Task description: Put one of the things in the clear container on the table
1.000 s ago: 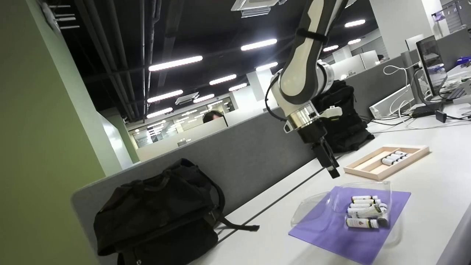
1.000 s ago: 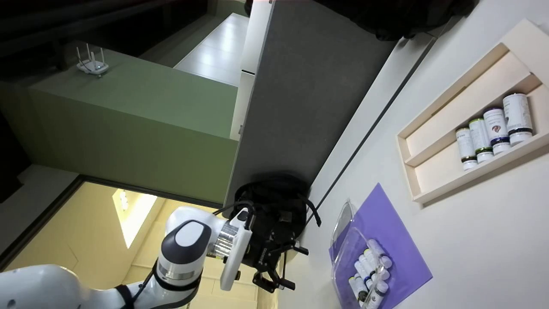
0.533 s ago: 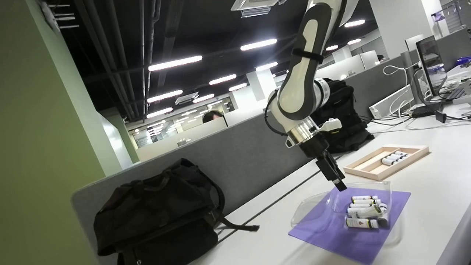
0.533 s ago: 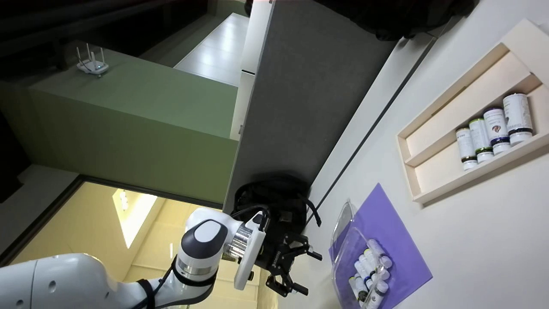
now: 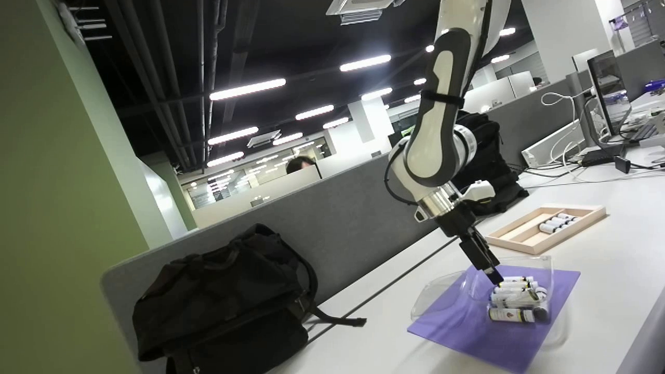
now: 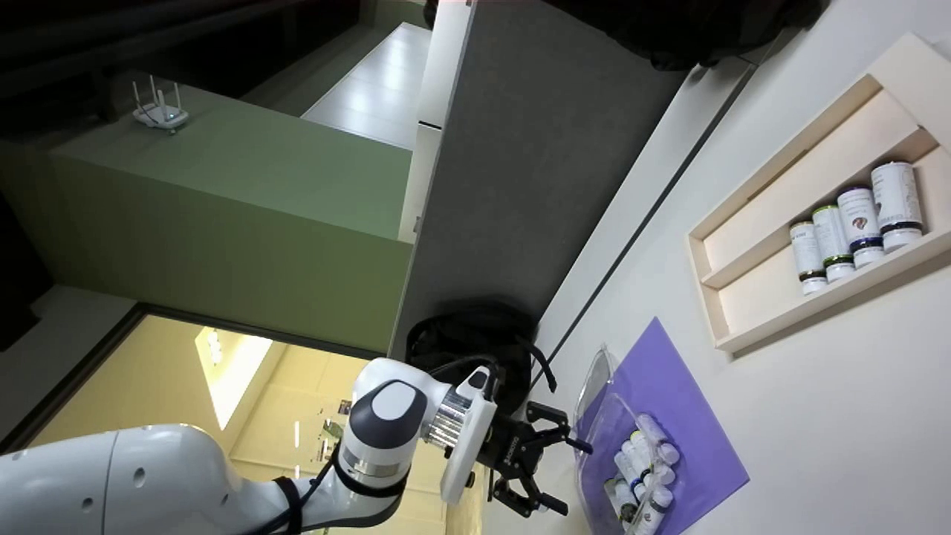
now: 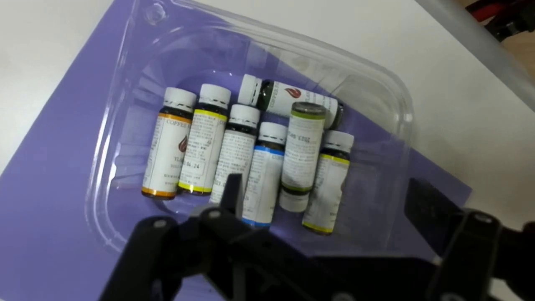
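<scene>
Currently, in an exterior view, the pincer (image 5: pixel 494 279) hangs tilted close to the small white-labelled bottles (image 5: pixel 511 315) lying in the clear container (image 5: pixel 535 266). That container rests on a purple mat (image 5: pixel 499 345) on the tabletop (image 5: pixel 613 270), a clear flap (image 5: pixel 434 301) at its side; a wooden tray (image 5: pixel 571 230) sits nearby, and a black backpack (image 5: pixel 223 306) stands beside the grey partition (image 5: pixel 363 218), with another backpack (image 5: pixel 496 171) farther along it. In an exterior view the pincer (image 6: pixel 570 475) has its fingers (image 6: pixel 553 504) spread well apart with nothing in their grasp, and a gap separates them from the bottles; four more bottles (image 6: pixel 858 215) lie side by side in one compartment of the tray, one label bearing a flame mark. In the wrist view seven bottles lie inside the container, some visible between the fingers; one fingertip (image 7: pixel 231 192) hides part of a white label, and the transparent walls ring the whole group. Six lie roughly side by side, one of these capped the opposite way, its base overlapping the seventh, which lies crosswise. The crosswise bottle and the orange-banded one both read "COFFEE", each with a reddish flame mark; a yellow-banded label carries "04.24". Most of the remaining print is too small or blurred to read.
</scene>
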Available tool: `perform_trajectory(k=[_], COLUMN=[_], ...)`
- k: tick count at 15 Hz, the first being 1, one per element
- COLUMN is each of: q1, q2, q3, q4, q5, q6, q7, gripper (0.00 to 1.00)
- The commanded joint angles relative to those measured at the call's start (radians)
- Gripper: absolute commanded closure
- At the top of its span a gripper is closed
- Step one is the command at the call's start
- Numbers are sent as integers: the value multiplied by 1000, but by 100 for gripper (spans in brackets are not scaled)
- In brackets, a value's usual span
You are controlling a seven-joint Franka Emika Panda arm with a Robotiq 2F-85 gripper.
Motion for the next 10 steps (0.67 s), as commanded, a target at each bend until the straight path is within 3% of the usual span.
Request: perform_trajectory(k=[1, 7, 8, 10], q1=[-9, -17, -17, -16], q2=[76, 149, 150, 144], q3=[-7, 0, -1, 0], q4=[14, 33, 35, 33], q5=[-47, -47, -48, -44], q6=[59, 74, 73, 65], q7=[10, 11, 11, 19], gripper=[0, 0, 25, 32])
